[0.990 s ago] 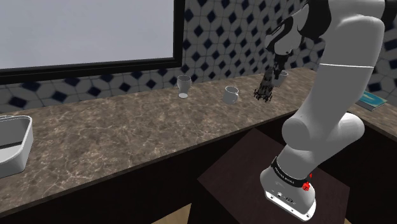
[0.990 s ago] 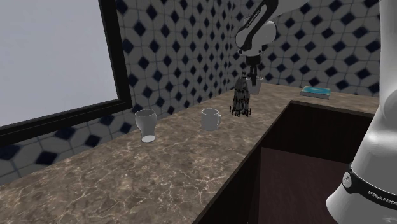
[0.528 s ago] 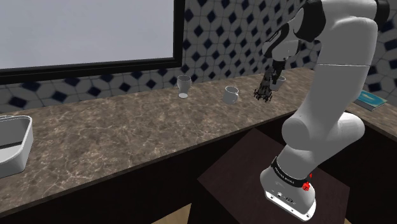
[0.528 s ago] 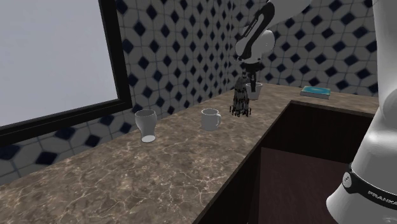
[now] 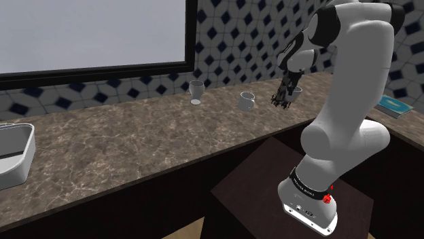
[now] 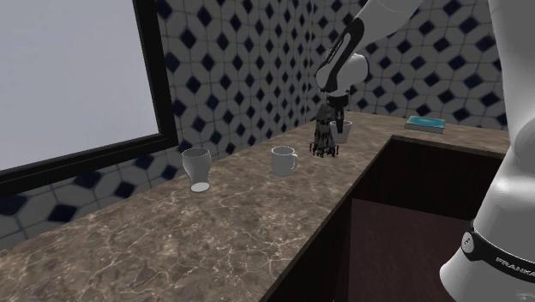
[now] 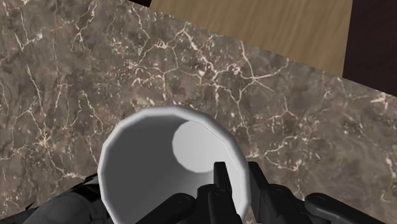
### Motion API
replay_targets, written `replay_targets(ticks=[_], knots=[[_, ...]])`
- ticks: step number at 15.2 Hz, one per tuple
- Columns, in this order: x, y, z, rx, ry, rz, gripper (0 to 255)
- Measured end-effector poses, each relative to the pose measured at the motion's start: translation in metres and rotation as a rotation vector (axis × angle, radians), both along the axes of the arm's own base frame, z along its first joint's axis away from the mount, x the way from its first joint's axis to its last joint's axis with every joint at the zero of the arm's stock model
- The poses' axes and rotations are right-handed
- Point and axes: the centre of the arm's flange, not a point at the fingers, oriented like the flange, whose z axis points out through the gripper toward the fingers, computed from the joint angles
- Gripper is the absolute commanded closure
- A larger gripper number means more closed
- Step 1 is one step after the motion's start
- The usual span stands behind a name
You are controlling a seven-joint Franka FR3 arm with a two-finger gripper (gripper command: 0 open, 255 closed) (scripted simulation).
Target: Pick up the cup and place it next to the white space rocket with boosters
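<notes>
I see the arm (image 5: 353,95) rise from its base, bend over at the elbow high in the shoulder view and reach toward that view's left. The wrist is turned so the hand points straight down. The gripper (image 7: 236,173) is closed on the rim of the cup (image 7: 159,162), one black finger inside the wall and the other outside it.

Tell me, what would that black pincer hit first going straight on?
Likely the brown marbled countertop: the pincer points down at it, clasping the white cup by its rim, so the cup's base would land first. The gap below is unclear.
</notes>
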Motion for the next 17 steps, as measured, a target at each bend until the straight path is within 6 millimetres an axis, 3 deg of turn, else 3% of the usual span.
replay_targets(ticks=[17], knots=[[0.001,0.001,-0.088,0.001,0.0,0.001,255]])
